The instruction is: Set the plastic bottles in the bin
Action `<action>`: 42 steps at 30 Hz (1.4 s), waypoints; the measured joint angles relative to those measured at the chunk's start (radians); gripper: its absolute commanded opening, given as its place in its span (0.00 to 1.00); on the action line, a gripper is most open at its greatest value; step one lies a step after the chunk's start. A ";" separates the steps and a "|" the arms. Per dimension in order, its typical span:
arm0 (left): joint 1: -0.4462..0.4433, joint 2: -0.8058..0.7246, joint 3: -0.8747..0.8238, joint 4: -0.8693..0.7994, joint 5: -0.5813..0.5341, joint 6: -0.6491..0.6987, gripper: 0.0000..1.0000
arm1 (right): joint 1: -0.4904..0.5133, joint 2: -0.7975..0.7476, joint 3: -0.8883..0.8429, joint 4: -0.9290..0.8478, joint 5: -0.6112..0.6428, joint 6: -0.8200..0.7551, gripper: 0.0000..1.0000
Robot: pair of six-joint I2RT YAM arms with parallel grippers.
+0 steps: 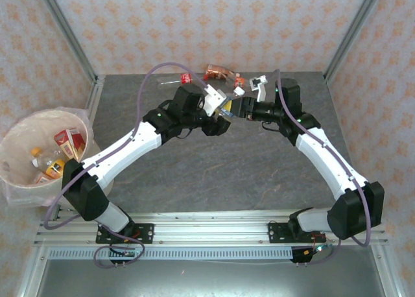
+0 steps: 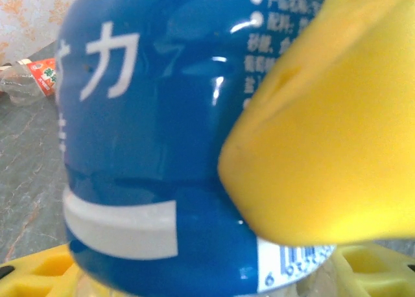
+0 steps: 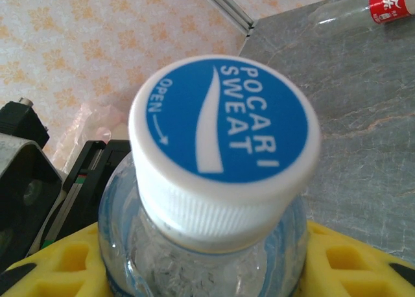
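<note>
the two arms meet over the far half of the grey table (image 1: 214, 174), toward 12 o'clock from its middle in the top view, with one blue-label bottle (image 2: 162, 148) between them.

the right gripper (image 3: 204, 271) is clamped on this bottle. its yellow fingers (image 3: 71, 264) press the clear body from both sides just under the shoulder, and the white cap (image 3: 224, 122), printed "pocari sweat" in white on a blue disc, points straight at the right wrist camera.

the left gripper (image 2: 204, 274) has the same bottle deep between its jaws. its fingers (image 2: 39, 274) sit at the 7 and 5 o'clock corners of the left wrist view and reach the label's edges — whether they press i cannot tell. a big yellow pad lies on the label at 3 o'clock there.

the bin (image 1: 23, 131) stands off the table's left edge, at 9 o'clock in the top view. inside lie an orange-capped bottle (image 1: 40, 157) and a red-and-yellow item (image 1: 70, 143).

at the table's far edge, at 12 o'clock, lie a red-label bottle (image 1: 185, 78) and a crushed orange bottle (image 1: 219, 72), near each other and well apart from the bin.
</note>
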 measured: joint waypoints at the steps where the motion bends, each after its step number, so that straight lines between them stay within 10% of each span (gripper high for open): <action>1: 0.004 -0.003 -0.004 0.004 0.003 -0.001 0.53 | 0.000 0.000 0.000 0.003 -0.001 0.000 0.56; 21: 0.062 -0.126 -0.136 0.072 -0.207 -0.111 0.38 | 0.006 -0.031 -0.065 0.072 0.140 0.019 0.99; 42: 0.207 -0.451 -0.022 -0.320 -1.046 -0.320 0.40 | -0.023 -0.189 -0.288 0.259 0.706 0.064 0.99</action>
